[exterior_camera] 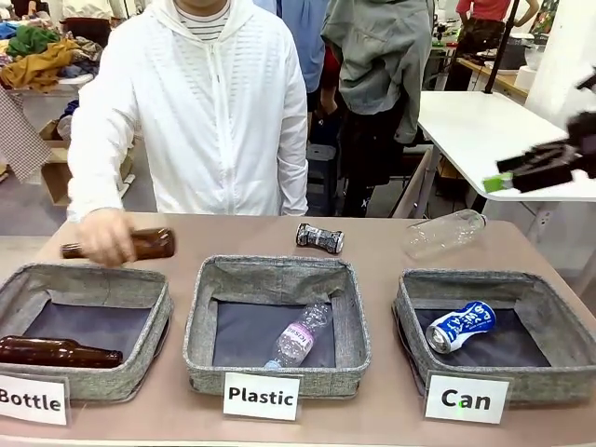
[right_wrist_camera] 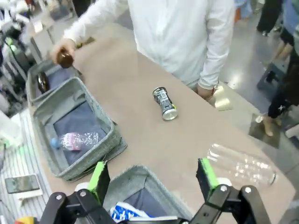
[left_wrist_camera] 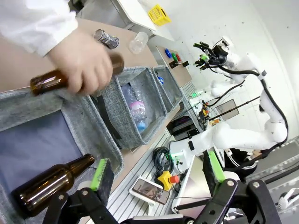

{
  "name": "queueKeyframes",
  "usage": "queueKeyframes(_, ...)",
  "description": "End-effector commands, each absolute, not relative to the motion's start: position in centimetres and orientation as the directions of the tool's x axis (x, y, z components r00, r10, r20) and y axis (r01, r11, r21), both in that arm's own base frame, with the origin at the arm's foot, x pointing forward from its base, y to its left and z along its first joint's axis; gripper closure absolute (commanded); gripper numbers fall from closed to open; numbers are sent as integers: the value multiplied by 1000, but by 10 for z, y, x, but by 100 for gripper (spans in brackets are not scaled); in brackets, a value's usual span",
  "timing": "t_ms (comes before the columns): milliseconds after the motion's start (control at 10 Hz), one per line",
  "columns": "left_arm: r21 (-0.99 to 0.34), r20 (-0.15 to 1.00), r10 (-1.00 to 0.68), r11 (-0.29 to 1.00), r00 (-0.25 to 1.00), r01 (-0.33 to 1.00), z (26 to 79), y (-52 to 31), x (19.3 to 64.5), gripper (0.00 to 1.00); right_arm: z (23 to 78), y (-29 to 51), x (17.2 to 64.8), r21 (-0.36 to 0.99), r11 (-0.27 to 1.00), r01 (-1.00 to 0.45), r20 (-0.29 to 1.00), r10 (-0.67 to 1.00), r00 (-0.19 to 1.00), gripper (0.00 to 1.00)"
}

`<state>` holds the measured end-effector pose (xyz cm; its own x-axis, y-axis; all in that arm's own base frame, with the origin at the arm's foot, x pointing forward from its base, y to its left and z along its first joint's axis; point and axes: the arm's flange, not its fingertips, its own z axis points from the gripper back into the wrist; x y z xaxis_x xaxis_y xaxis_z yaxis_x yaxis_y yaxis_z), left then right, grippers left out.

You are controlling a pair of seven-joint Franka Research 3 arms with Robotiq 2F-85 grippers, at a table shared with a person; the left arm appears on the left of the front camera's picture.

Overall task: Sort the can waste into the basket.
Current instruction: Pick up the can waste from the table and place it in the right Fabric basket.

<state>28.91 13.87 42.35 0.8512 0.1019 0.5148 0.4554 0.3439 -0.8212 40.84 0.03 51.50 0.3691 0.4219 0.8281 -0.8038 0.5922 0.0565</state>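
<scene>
At the left end of the desk (exterior_camera: 372, 250), the basket signed "Bottle" (exterior_camera: 140, 289) holds one brown glass bottle (exterior_camera: 58, 351) lying along its near side. Over its far rim a person's hand (exterior_camera: 107, 237) grips a second brown bottle (exterior_camera: 154, 244), held level. The left pincer (left_wrist_camera: 156, 171) stands with its green pads wide apart and nothing between them, high up and well away from the bottle in that basket.

The middle basket, signed "Plastic" (exterior_camera: 275, 275), contains a clear plastic bottle with a pink label (exterior_camera: 298, 337). On the bare desk just beyond its far rim lies the black printed can (exterior_camera: 319, 238), on its side and outside every basket.

Farther right, an empty clear bottle (exterior_camera: 445, 232) lies on the desk beyond the far rim of the basket signed "Can" (exterior_camera: 549, 303). Inside this basket the blue and white can (exterior_camera: 461, 326) lies on its side on the dark lining. The right pincer (exterior_camera: 535, 169) hangs in the air over the far right of the desk, spread open and empty.
</scene>
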Motion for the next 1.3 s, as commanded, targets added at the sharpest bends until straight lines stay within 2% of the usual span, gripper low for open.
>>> queueKeyframes(0,-787,581,167,363,796,499,463,171,269,0,529,55,456,-19,547,-837,730,580,362,0)
queueKeyframes(300,-724,682,272,377,679,577,534,236,205,0,539,146,506,-138,411,-901,588,766,259,0)
queueKeyframes(500,-683,728,281,377,626,625,558,258,164,0,533,204,530,-211,299,-931,464,869,174,0)
queueKeyframes(700,-641,766,288,423,575,641,574,273,142,0,520,247,550,-238,237,-942,377,916,135,0)
queueKeyframes(1000,-643,764,277,394,583,656,571,259,143,0,491,290,572,-261,188,-947,265,957,117,0)
queueKeyframes(1200,-650,755,211,373,621,663,566,237,155,0,471,304,581,-268,153,-951,208,973,98,0)
